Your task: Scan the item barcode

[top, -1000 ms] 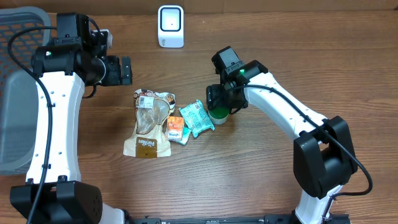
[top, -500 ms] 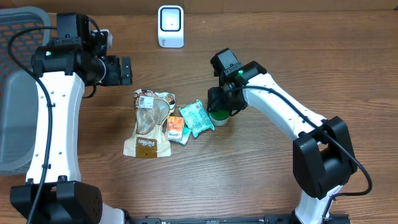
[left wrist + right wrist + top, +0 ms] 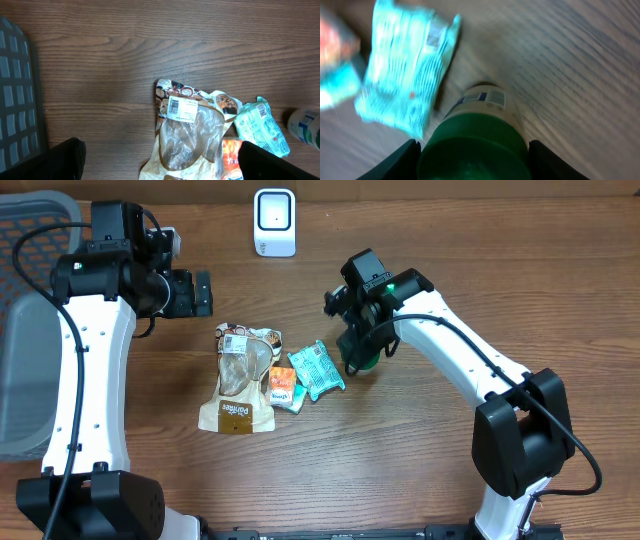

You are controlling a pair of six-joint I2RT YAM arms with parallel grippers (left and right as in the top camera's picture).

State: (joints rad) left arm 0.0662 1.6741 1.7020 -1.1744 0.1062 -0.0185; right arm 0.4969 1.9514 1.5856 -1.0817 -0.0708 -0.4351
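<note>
Shows right hand (image 3: pixel 472 165) clamped on a green-capped bottle (image 3: pixel 480 107), just beside a teal packet (image 3: pixel 316 370) on the wooden surface (image 3: pixel 400 470); left hand (image 3: pixel 205 293) spread wide, empty. Best to lift straight, then turn the label squarely toward the white scanner (image 3: pixel 274 222). Cannot read the blurred bottle label; can make out a barcode sticker (image 3: pixel 181 108) on the pouch (image 3: pixel 190 140), print illegible.

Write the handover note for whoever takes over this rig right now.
Left gripper: open, empty, hovering over the table just beyond the snack bag.
Right gripper: shut on the cap of the green-capped bottle, next to the teal packet.
Other things: the snack bag, orange packet and teal packet lie clustered mid-table. The white scanner stands at the far edge.
Done: bottle gripped.
Left: carry the bottle to the scanner and show its barcode. Nothing is at the scanner yet.
</note>
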